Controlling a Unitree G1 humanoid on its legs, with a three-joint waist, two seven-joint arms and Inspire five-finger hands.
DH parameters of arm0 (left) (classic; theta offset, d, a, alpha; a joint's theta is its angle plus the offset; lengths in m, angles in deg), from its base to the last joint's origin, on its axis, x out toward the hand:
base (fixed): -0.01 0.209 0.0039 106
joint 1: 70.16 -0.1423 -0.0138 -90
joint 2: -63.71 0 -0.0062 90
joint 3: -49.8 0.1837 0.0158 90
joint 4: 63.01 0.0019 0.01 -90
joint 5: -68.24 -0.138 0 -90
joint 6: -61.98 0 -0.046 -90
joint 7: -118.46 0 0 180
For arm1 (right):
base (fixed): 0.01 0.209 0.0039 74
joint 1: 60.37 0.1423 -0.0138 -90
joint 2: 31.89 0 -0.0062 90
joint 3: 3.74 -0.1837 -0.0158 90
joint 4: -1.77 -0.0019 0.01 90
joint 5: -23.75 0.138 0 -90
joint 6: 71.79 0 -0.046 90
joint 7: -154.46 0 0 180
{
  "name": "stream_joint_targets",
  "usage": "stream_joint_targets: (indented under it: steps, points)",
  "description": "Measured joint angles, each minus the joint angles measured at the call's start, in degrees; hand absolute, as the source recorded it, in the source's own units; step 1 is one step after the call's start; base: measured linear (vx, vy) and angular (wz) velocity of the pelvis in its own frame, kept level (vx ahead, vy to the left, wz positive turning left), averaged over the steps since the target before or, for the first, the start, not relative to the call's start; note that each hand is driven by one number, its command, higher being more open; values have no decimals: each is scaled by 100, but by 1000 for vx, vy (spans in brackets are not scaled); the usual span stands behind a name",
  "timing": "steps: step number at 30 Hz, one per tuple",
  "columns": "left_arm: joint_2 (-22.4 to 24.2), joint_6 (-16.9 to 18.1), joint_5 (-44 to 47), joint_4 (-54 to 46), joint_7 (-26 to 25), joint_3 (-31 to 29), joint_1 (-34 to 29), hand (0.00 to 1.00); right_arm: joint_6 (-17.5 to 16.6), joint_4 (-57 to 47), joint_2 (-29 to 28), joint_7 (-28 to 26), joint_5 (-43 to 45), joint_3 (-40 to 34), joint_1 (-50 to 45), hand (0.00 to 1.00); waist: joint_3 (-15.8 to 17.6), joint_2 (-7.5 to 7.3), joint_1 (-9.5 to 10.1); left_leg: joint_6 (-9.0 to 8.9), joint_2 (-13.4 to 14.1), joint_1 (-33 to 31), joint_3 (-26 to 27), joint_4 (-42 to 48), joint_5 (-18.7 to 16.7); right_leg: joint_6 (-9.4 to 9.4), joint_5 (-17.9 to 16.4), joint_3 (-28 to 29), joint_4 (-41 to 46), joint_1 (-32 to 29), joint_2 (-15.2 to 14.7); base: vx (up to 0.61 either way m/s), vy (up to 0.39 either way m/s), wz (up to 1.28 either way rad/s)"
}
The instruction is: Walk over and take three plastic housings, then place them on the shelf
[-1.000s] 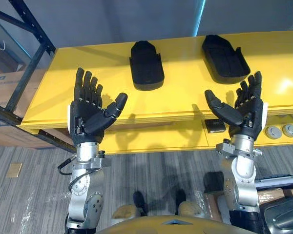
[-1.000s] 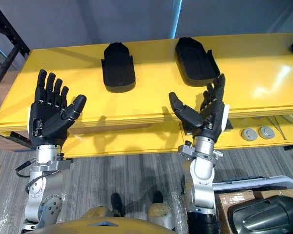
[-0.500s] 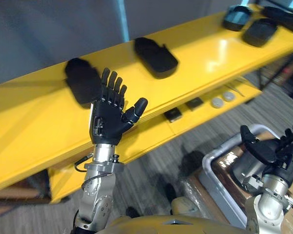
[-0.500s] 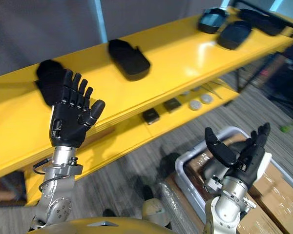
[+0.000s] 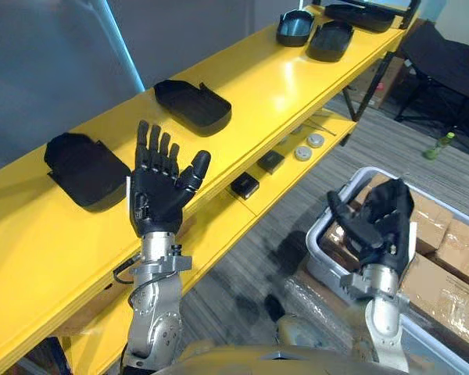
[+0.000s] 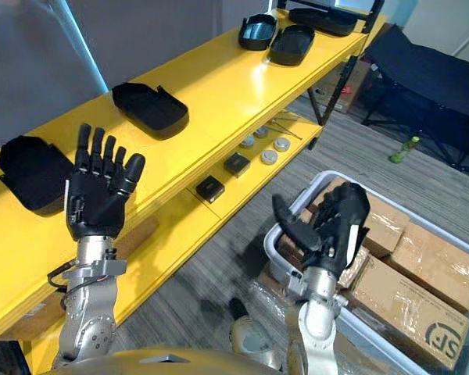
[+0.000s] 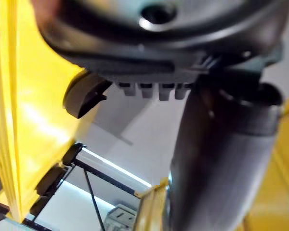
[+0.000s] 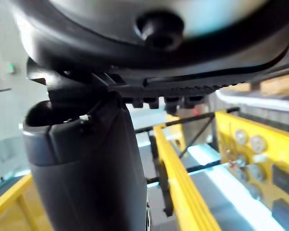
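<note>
Nearest, the right hand (image 5: 379,226) hung palm up over a grey bin (image 5: 316,226) packed with cardboard boxes (image 5: 445,258). Its fingers (image 5: 395,205) were loosely spread, the thumb stood apart, and it held nothing. The left hand (image 5: 158,199) was raised upright in front of the yellow shelf (image 5: 258,86), palm facing the head camera. Its fingers were straight and fanned out, also empty, and touched no housing.

Just beyond the left hand, the nearest housing (image 5: 82,168) lay flat on the shelf's top board, a black shell-shaped piece. A second housing (image 5: 191,105) lay further along the same board, well apart from the first. On the lower board, under the top one, sat two small black squares (image 5: 244,186) and, past them, several round grey discs (image 5: 302,153).

At the shelf's far end, more black housings (image 5: 331,39) lay close together on the top board. A green bottle (image 5: 442,144) stood on the grey floor off to the right.
</note>
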Motion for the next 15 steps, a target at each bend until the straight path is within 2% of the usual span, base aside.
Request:
stream_joint_targets:
  steps: [1, 2, 3, 4, 5, 6, 7, 8, 9, 10, 11, 12, 13, 14, 15]
  points:
    - [-27, 92, -2, -87, -64, 10, -142, 100, -54, -13, -48, -213, 229, -21, -188, 100, 83, -102, 26, 62, 11, 106, 269, 44, -40, -37, -106, -358, -33, 30, -187, -340, 83, -102]
    - [-54, 119, -13, -125, -121, 3, -195, 100, -106, -10, -49, -322, 415, -48, -245, 100, 137, -117, 53, 83, -4, 168, 378, 48, -44, -134, -179, -700, -13, 23, -315, -289, 63, -102]
    - [-88, 121, -17, -164, -163, 0, -321, 100, -220, 17, -39, -490, 722, -93, -246, 100, 168, -54, 72, 142, 53, 163, 646, 79, -35, -244, -255, -1307, 93, -127, -547, -221, 64, -109]
    - [-114, 109, -1, -161, -163, -106, -378, 100, -372, 42, 6, -585, 879, -90, -80, 100, 169, -71, 132, 184, 101, 127, 933, 93, 9, -252, -260, -1785, 538, -388, -759, -198, 29, -108]
    - [-135, 91, 29, -155, -153, -182, -369, 100, -423, 54, 50, -594, 870, -66, 53, 100, 161, -101, 146, 188, 135, 106, 1038, 93, 48, -311, -300, -1990, 873, -481, -867, -169, -40, -90]
    - [-173, 59, 136, -148, -111, -306, -336, 100, -506, 191, 166, -560, 796, 33, 406, 100, 183, -61, 156, 175, 231, 64, 1151, 98, 128, -556, -465, -2361, 1692, -570, -1111, -131, -87, -52]
    - [-191, 15, 138, -148, -34, -424, -286, 100, -530, 458, 293, -340, 487, 212, 854, 100, 179, -63, 179, 120, 368, 18, 1171, 148, 189, -752, -688, -2563, 2477, -570, -1407, -99, -103, -41]
    - [-193, -35, 138, -143, 17, -479, -237, 100, -530, 645, 351, -217, 312, 309, 1086, 100, 181, -64, 226, 82, 453, -15, 1178, 201, 211, -809, -787, -2612, 2834, -533, -1567, -66, -161, -31]
    - [-225, -48, 137, -76, 49, -497, -120, 100, -500, 1077, 451, 71, -78, 487, 1512, 100, 177, -76, 324, -3, 644, -99, 1185, 313, 258, -910, -853, -2706, 3373, -431, -1922, -45, -181, -27]
    - [-233, -51, 140, -25, 66, -495, -66, 100, -456, 1304, 483, 195, -259, 595, 1685, 100, 182, -72, 403, -55, 744, -133, 1185, 357, 287, -920, -859, -2724, 3520, -354, -2089, -89, -360, -33]
    - [-240, -50, 173, 38, 108, -502, -36, 100, -348, 1656, 473, 344, -592, 800, 1922, 100, 183, -68, 504, -179, 976, -225, 1181, 450, 356, -914, -854, -2769, 3582, -215, -2356, -73, -352, -34]
    - [-249, -55, 313, 89, 159, -503, -50, 100, -261, 1794, 427, 376, -863, 938, 1969, 100, 186, -85, 611, -327, 1182, -298, 1178, 549, 438, -865, -823, -2820, 3402, -77, -2536, -78, -474, -34]
    - [-249, -55, 399, 103, 174, -527, -78, 100, -211, 1811, 393, 375, -1044, 975, 1952, 100, 186, -113, 635, -411, 1274, -329, 1176, 586, 484, -802, -783, -2877, 3203, 14, -2625, -63, -493, -33]
    - [-256, -58, 549, 129, 218, -642, -118, 100, -185, 1812, 302, 348, -1301, 998, 1865, 100, 181, -222, 639, -597, 1416, -362, 1166, 614, 585, -482, -575, -3083, 2564, 254, -2753, -79, -660, -37]
    - [-248, -63, 594, 187, 238, -796, -128, 100, -146, 1805, 304, 274, -1390, 975, 1754, 100, 141, -323, 626, -814, 1569, -367, 1141, 567, 709, 472, -962, -3351, 1969, 582, -2623, -67, -592, -47]
